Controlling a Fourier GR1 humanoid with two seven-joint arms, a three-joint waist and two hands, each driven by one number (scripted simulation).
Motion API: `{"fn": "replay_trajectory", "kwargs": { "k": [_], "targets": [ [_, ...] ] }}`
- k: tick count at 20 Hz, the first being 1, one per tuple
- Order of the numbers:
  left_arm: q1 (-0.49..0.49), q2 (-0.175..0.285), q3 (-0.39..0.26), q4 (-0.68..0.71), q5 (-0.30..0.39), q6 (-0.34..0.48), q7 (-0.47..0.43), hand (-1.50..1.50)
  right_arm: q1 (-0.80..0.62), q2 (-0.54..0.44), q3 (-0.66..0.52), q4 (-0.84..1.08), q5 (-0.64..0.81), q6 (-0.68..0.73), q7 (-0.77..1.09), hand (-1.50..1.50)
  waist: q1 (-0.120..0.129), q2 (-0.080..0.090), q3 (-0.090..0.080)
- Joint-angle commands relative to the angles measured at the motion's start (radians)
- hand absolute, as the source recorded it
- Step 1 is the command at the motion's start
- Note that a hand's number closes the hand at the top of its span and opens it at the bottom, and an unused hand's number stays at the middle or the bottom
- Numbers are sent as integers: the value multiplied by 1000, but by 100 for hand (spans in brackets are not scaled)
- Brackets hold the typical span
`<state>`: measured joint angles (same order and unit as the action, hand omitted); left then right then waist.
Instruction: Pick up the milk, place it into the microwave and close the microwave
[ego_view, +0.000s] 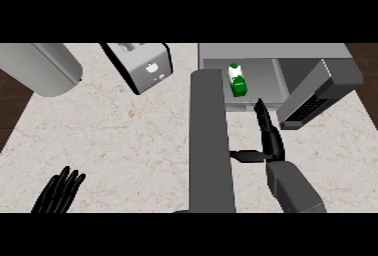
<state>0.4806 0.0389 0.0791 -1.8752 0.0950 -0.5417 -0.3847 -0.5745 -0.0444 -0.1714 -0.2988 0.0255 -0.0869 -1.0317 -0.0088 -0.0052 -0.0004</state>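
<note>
One milk carton (237, 80), we note, inside the open microwave (273, 51); right hand (272, 142) straight-fingered just before it, left hand (59, 192) spread, well apart.

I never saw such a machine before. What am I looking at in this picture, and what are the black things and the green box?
This is one picture, as from a humanoid robot's head, looking steeply down at a kitchen counter. The black things are its hands, on grey forearms. The left hand rests open at the lower left edge. The right hand, fingers straight, points toward the open microwave and holds nothing. The green box is a milk carton inside the microwave, whose door stands open at the left. A silver toaster and a grey rounded object stand at the back left. The long grey bar in the middle is the microwave's open door.
</note>
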Motion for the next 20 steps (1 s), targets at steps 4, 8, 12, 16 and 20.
{"fn": "replay_trajectory", "kwargs": {
  "k": [4, 8, 12, 16, 20],
  "targets": [
    [-98, 26, -53, 34, -59, -20, 51, -150, 228, -20, 57, -214, -2, 93, -57, -150, -14, -1, -1],
    [-87, -18, -138, -8, -149, 25, 86, 150, 333, -18, 70, -432, -69, 178, 71, -150, -19, -6, -2],
    [-244, -38, -222, 78, -205, 110, 137, 150, 461, -57, 77, -565, -110, 256, 59, 150, -13, 1, -1],
    [-306, -32, -215, 157, -267, 125, 121, 150, 578, -110, 69, -826, -194, 304, 232, -150, -15, 1, -2],
    [-444, -39, -361, 237, -306, 302, 188, 150, 661, -135, 33, -939, -243, 294, 288, -150, -13, 3, -1]
  ]
}}
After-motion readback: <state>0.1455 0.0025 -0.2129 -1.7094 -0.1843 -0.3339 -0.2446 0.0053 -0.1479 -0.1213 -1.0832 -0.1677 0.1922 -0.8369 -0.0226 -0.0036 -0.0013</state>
